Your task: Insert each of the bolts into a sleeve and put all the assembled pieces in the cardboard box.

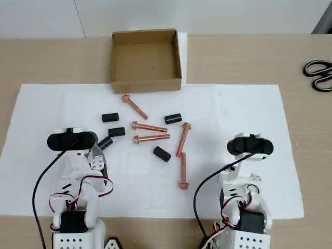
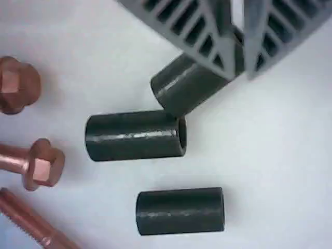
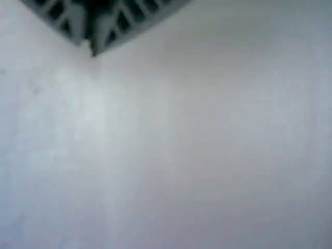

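An open-topped cardboard box (image 1: 146, 82) of plain brown board is seen at the far side of a wooden table (image 1: 46, 57), with nothing lying in it. Just in front of the box, on a white sheet (image 1: 249, 114), five bolts (image 1: 151, 138) and five sleeves (image 1: 173, 119) are scattered loose. No bolt has been seated in a sleeve, so the task is judged to be at its first step, the taking up of a sleeve.

The left claw (image 2: 238, 75) is placed in front of the box and towards its left-hand corner, over the near end of one sleeve (image 2: 176, 88). The claw is clenched to a thin slit. Whether the sleeve is actually nipped cannot be told, as that end is hidden. The right claw (image 3: 93, 51) is clenched on nothing, over bare sheet in front of the box and off to its right.

A sure hold on the sleeve is called for next, with its bore left free and lined up with a bolt's shank.

The bolts are copper-coloured metal with flanged hexagonal heads (image 2: 44, 168) and threaded shanks. The sleeves are short, hollow tubes, matt black with a faint sheen, and are judged likely to roll.
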